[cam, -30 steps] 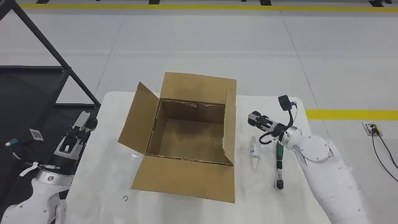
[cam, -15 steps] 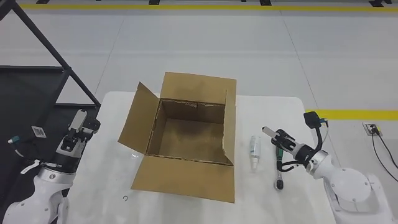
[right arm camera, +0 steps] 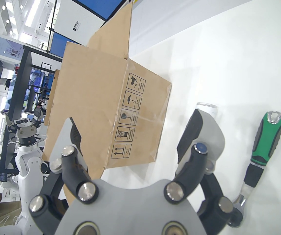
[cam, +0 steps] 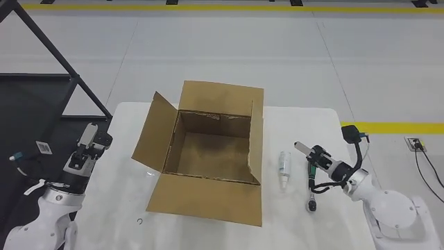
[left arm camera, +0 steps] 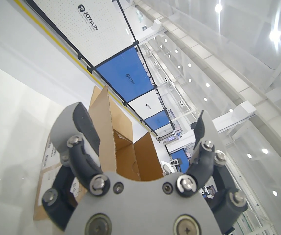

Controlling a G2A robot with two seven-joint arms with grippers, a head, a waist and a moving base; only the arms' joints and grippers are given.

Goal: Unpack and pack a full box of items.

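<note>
Nearest the robot, the right gripper sat at about 3 o'clock from the box, claw spread wide with nothing in it. That was the big change: a second earlier it had been up close by the box's right flap, then the arm swung back toward the table edge and pretty much stopped for the last half second. The left gripper was at 9 o'clock from the box, also wide open and empty, and had only shuffled a touch. Just beside the right claw lay a green-handled ratchet, and between that and the box a clear bottle, both flat on the table at the box's 3 to 4 o'clock. The box stood mid-table, flaps up, and looked bare inside, so my guess was the unpacking was about done and the back-off was a reset before packing. A tiny ring-shaped bit lay at 7 o'clock, too small to tell what. Thing to watch: the upright right flap stood between both items and the opening, so they'd have to go up and over. Farther off at 10 o'clock stood a black frame.
</note>
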